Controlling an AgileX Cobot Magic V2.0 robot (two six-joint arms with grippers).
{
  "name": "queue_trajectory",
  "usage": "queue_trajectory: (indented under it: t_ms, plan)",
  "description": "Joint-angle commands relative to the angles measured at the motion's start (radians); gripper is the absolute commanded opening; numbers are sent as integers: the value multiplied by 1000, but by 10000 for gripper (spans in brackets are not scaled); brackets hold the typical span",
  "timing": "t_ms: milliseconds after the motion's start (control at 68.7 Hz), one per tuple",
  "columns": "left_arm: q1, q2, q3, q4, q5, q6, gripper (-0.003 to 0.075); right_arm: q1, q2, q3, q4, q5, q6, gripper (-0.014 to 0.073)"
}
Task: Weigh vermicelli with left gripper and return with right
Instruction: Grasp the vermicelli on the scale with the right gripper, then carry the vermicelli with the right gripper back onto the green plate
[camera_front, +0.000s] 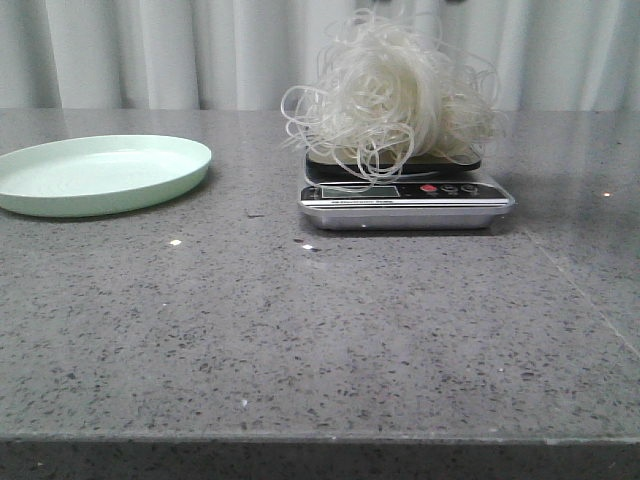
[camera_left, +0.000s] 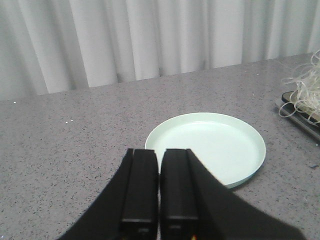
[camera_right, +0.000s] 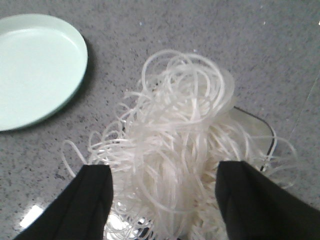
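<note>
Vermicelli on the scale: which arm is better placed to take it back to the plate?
The right. Its gripper is open, fingers straddling the vermicelli on the scale. The left gripper is shut, off by the green plate.

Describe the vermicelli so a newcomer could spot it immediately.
On the grey speckled table, look right of the pale green plate to the silver scale. The vermicelli sits piled on its black platform: a fluffy tangle of translucent white looping strands, the only soft, stringy thing there.
</note>
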Motion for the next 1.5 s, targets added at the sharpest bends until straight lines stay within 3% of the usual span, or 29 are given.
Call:
queue_trajectory:
  t_ms: [0, 364, 466, 670, 1063, 1281, 1485]
  plan:
    - [2, 6, -28, 0, -85, -8, 136, 3, 23, -38, 2, -52, -34, 542]
    - [2, 6, -28, 0, -85, -8, 136, 3, 157, -38, -25, -21, -53, 526]
    - [2, 6, -28, 0, -85, -8, 136, 3, 162, -38, -25, -22, -53, 431]
    - [2, 6, -28, 0, -85, -8, 136, 3, 161, -42, -25, -22, -53, 141]
    - [2, 6, -28, 0, -90, -8, 136, -2, 67, -92, -28, -30, -53, 151]
    - [2, 6, -28, 0, -91, -8, 136, 16, 45, -272, -22, 16, -53, 151]
    - [2, 6, -28, 0, -119, -8, 136, 123, 85, -413, -21, -15, -53, 151]
